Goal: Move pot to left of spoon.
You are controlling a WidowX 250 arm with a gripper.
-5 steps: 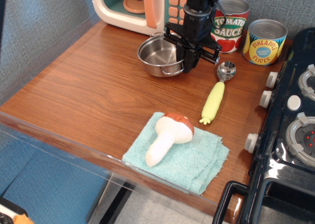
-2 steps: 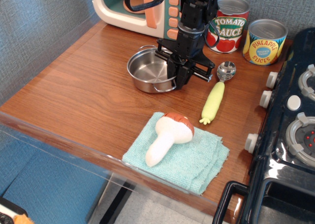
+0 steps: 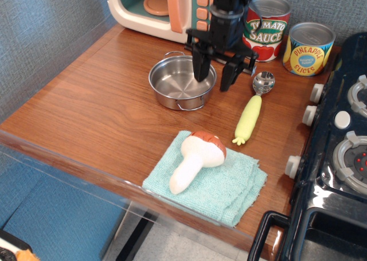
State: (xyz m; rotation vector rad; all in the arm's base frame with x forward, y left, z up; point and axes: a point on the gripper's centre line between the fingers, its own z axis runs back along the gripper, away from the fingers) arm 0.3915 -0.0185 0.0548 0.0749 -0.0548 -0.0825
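Observation:
The shiny steel pot [image 3: 179,84] with wire loop handles rests on the wooden counter, left of the spoon. The spoon [image 3: 253,109] lies with its silver bowl toward the back and its pale-yellow handle toward the front. My black gripper [image 3: 214,76] hangs open just above the pot's right rim, one finger over the rim and the other between pot and spoon. It holds nothing.
A toy mushroom [image 3: 196,159] lies on a teal cloth [image 3: 229,187] at the front. A tomato sauce can [image 3: 265,27] and a pineapple can [image 3: 308,47] stand at the back right. A toy microwave [image 3: 155,6] is at the back, a toy stove [image 3: 338,158] at the right.
The gripper carried the pot leftward and forward, set it on the counter, opened its fingers and rose a little above the rim.

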